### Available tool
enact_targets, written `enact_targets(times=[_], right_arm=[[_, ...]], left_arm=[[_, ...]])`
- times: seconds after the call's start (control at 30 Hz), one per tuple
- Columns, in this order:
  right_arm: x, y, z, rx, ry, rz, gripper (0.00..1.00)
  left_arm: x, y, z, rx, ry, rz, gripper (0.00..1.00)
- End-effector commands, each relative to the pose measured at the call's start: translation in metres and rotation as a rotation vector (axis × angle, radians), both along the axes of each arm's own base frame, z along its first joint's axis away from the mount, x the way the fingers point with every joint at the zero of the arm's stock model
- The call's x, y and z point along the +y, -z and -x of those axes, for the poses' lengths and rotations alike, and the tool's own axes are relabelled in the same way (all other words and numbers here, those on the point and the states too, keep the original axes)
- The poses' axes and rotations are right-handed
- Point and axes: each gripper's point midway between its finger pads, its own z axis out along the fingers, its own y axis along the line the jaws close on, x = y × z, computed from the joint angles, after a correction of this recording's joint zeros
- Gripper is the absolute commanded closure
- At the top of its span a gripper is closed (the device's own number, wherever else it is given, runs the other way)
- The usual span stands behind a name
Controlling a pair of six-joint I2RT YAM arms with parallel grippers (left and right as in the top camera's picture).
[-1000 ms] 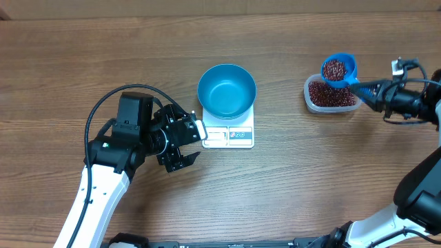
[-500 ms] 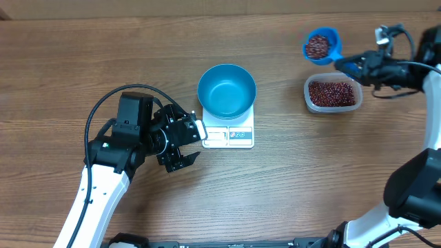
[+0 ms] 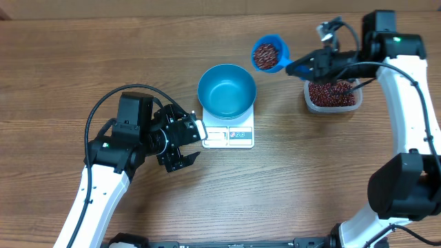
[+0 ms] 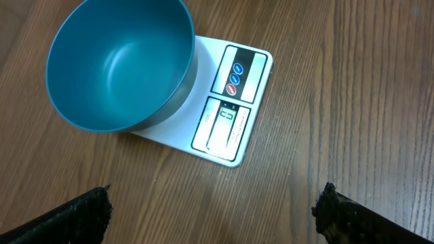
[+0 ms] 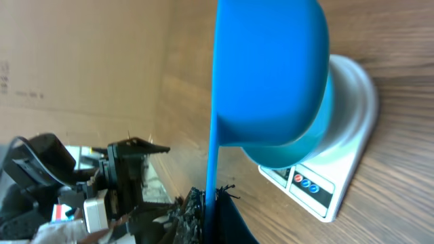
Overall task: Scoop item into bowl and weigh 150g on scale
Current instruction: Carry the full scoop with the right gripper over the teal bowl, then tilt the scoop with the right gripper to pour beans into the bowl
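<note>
While left fingers (image 4: 71,220) gape, right fingers (image 3: 308,67) clamp the scoop (image 3: 267,54) between bowl (image 3: 227,91) and tub (image 3: 307,95).

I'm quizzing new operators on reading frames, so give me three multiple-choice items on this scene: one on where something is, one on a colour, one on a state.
1. Where does the bowl stand?
A) on the scale
B) beside the scale
C) under the scale

2. What colour is the scoop?
A) red
B) blue
C) white

3. The bowl is:
A) full
B) overturned
C) empty

Answers:
1 A: the overhead view shows it covering the back part of the scale.
2 B: its blue cup shows in the overhead and right wrist views.
3 C: the left wrist view shows its bare blue inside.
</note>
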Motion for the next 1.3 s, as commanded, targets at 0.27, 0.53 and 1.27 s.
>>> enact_targets(times=[0.27, 0.53, 1.27], right_arm=[[0.062, 0.015, 0.017, 0.001, -0.118, 0.16, 0.96], [0.08, 0.031, 0.022, 0.002, -0.125, 0.287, 0.96], [0.093, 0.06, 0.023, -0.035, -0.065, 0.587, 0.96]], left_arm=[[-0.003, 0.004, 0.003, 0.022, 0.003, 0.007, 0.01], [-0.003, 0.004, 0.003, 0.022, 0.003, 0.007, 0.01], [-0.003, 0.004, 0.003, 0.022, 0.003, 0.007, 0.0]])
